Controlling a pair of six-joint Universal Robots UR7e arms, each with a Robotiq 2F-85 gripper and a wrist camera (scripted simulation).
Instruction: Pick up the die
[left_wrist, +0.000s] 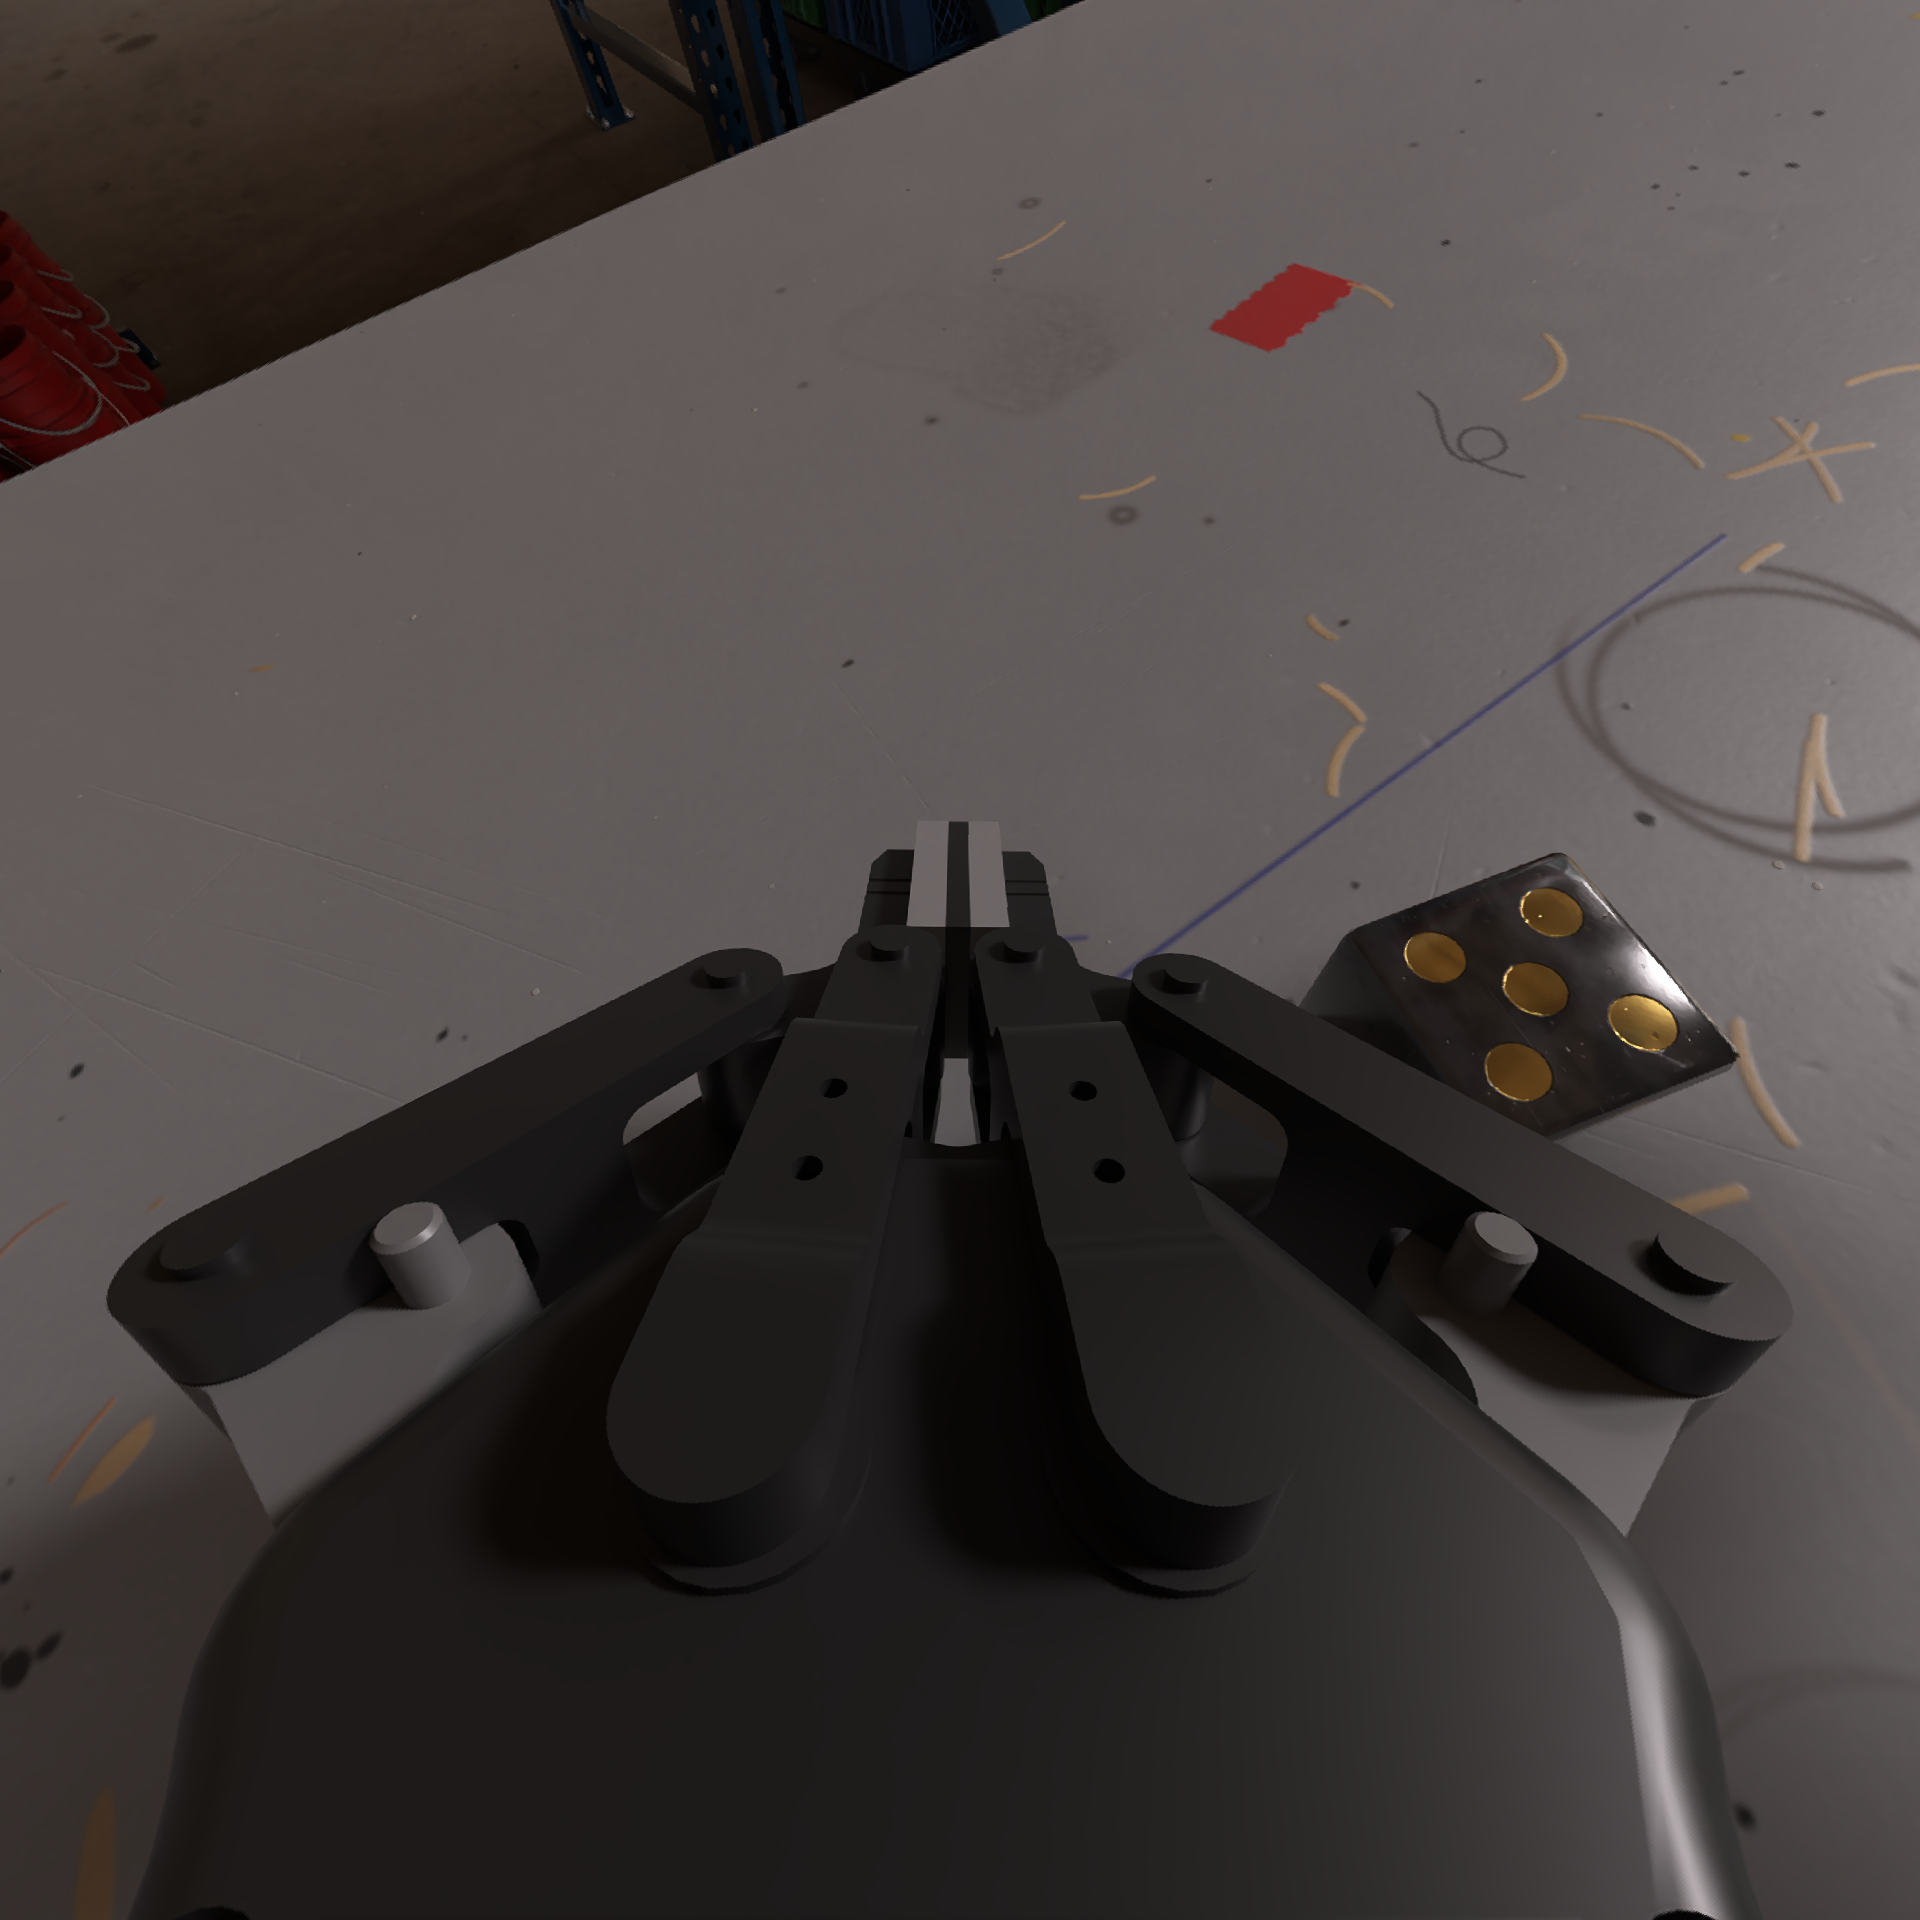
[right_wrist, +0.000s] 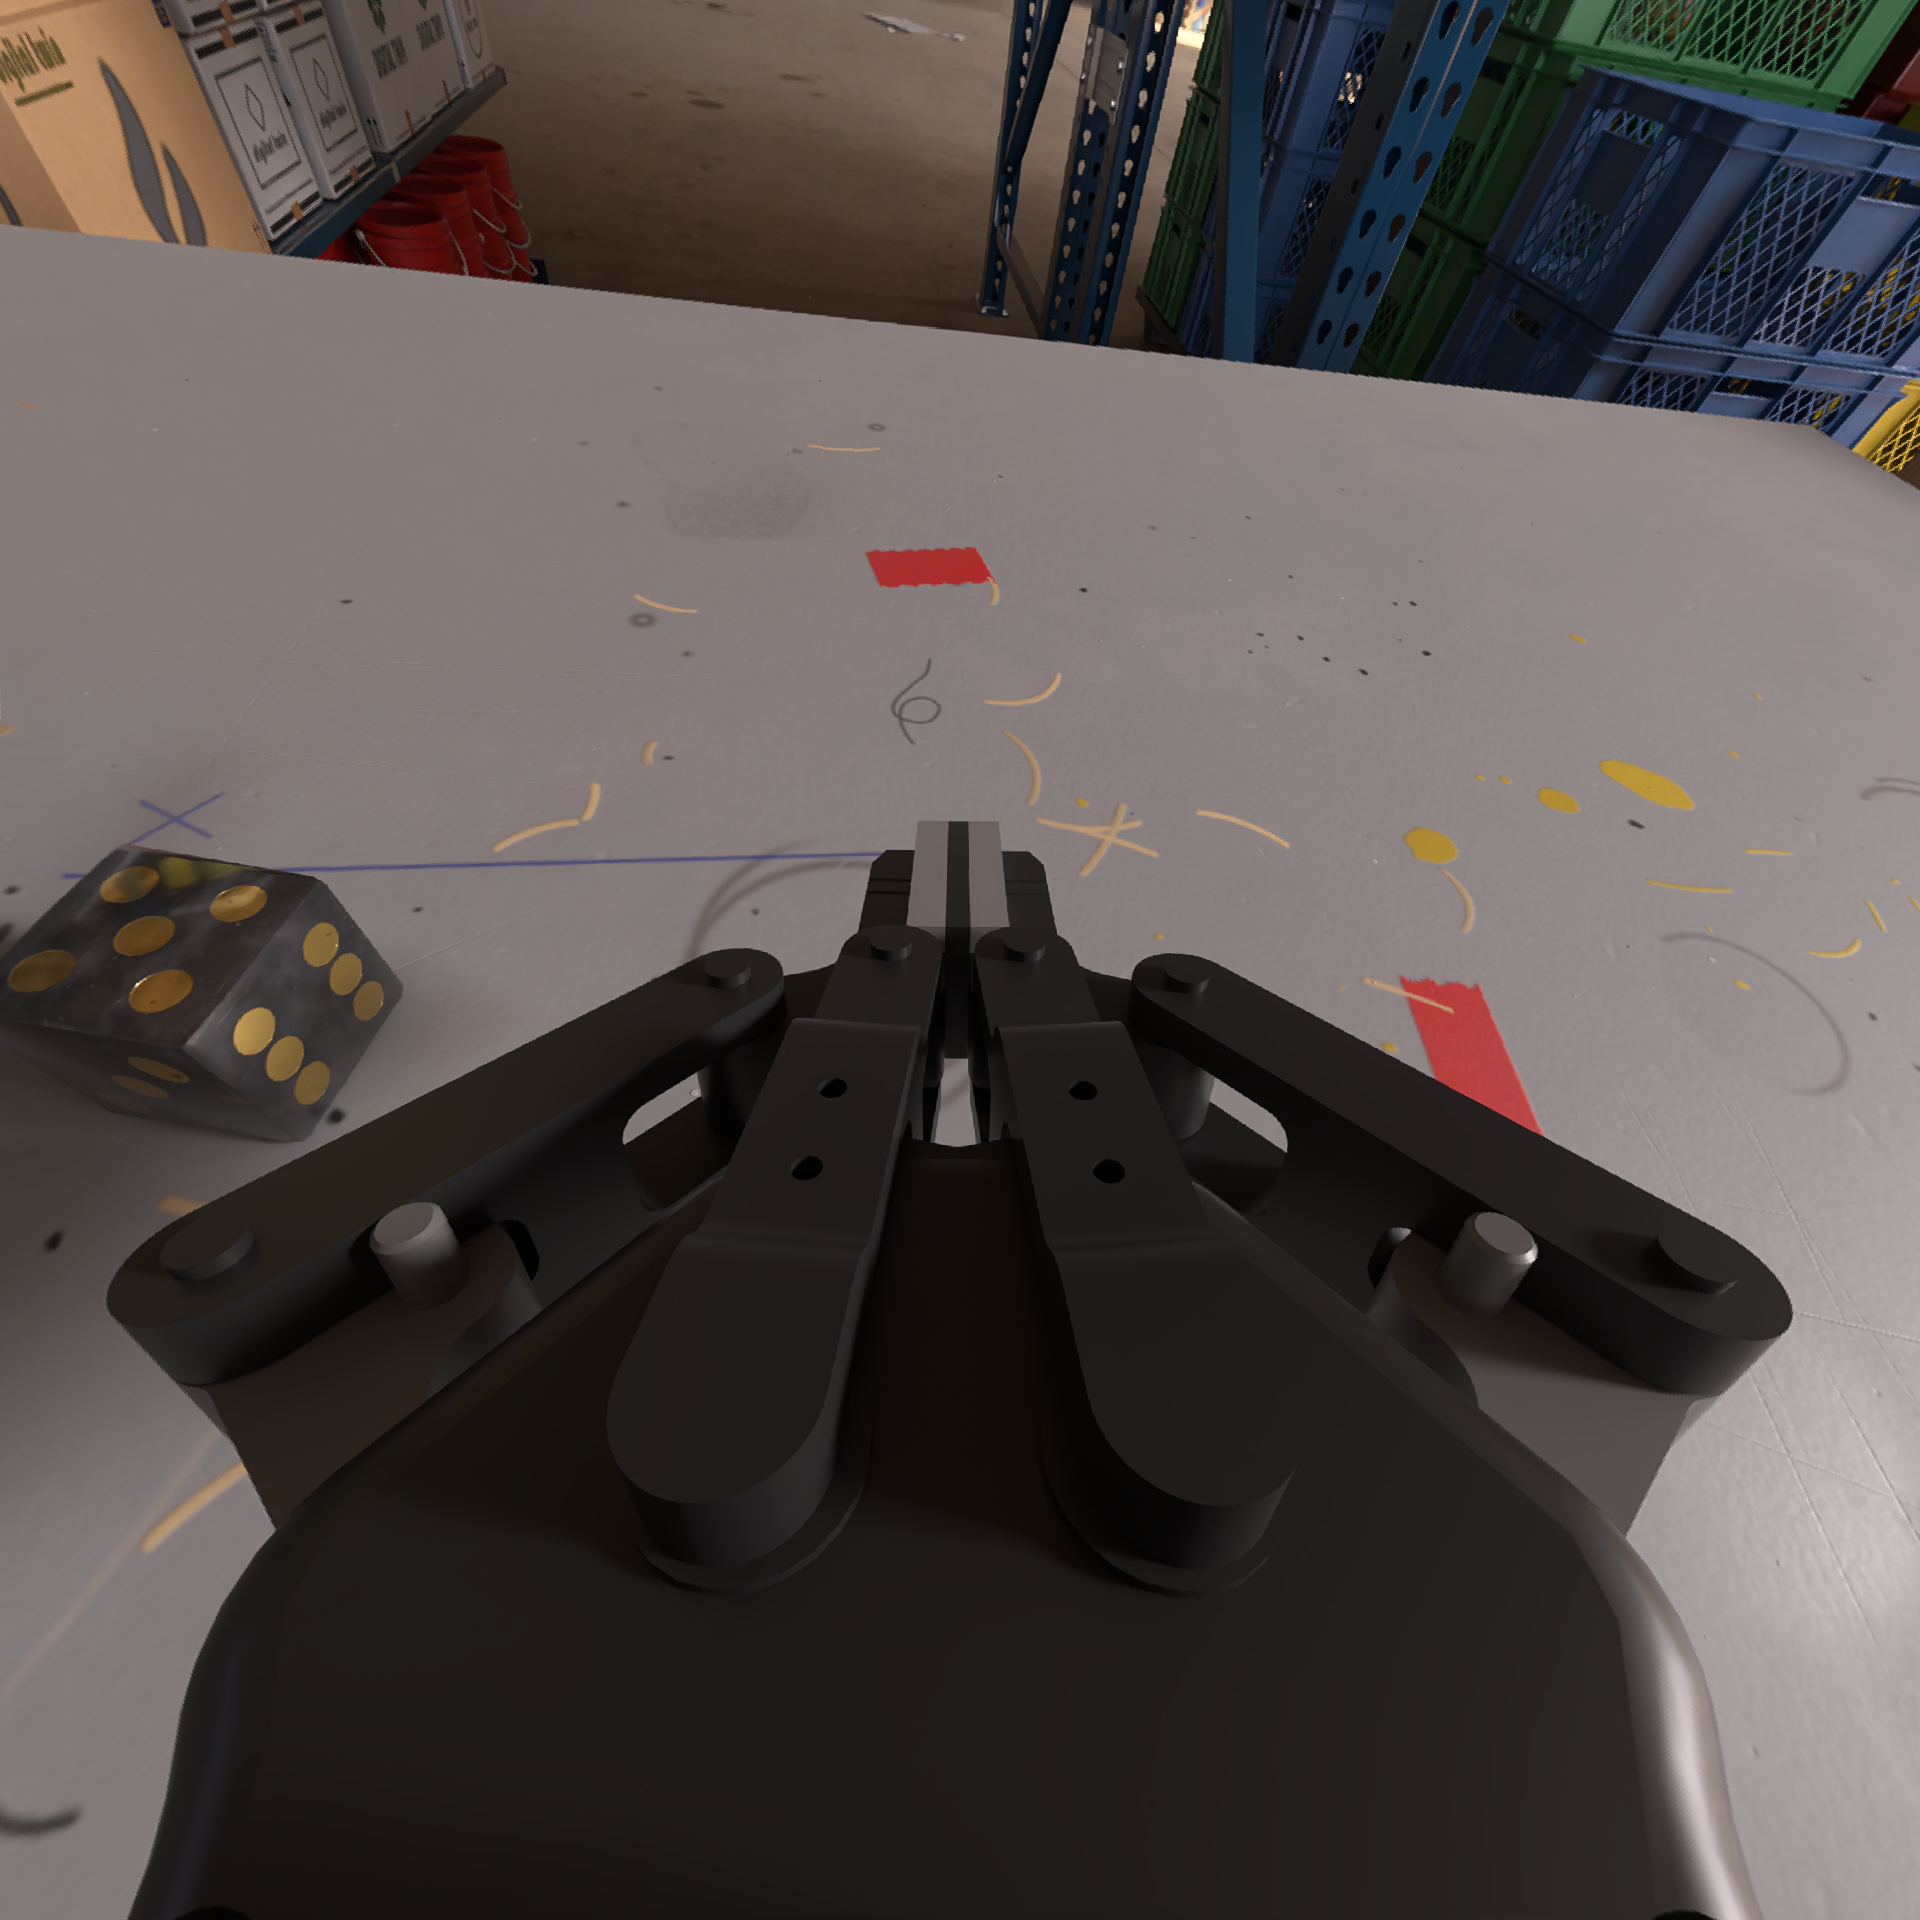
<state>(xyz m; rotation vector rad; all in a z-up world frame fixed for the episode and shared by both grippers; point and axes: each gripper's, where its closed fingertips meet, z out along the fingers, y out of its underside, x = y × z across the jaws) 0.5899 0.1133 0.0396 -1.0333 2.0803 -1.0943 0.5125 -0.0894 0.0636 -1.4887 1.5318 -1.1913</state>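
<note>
The die (left_wrist: 1527, 997) is a dark cube with gold pips, resting on the grey table (left_wrist: 623, 623). In the left wrist view it lies to the right of my left gripper (left_wrist: 957, 831), partly hidden behind the right finger linkage, five pips facing up. In the right wrist view the die (right_wrist: 197, 987) lies at the left, apart from my right gripper (right_wrist: 957, 831). Both grippers are shut with pads together and hold nothing. Both hang low over the table.
Red tape patches (right_wrist: 928, 567) (right_wrist: 1470, 1049) and paint marks lie flat on the table. The table's far edge (right_wrist: 1039, 332) faces blue shelving with blue and green crates (right_wrist: 1662, 208). Red buckets (right_wrist: 447, 218) stand beyond, and cardboard boxes on a shelf above them.
</note>
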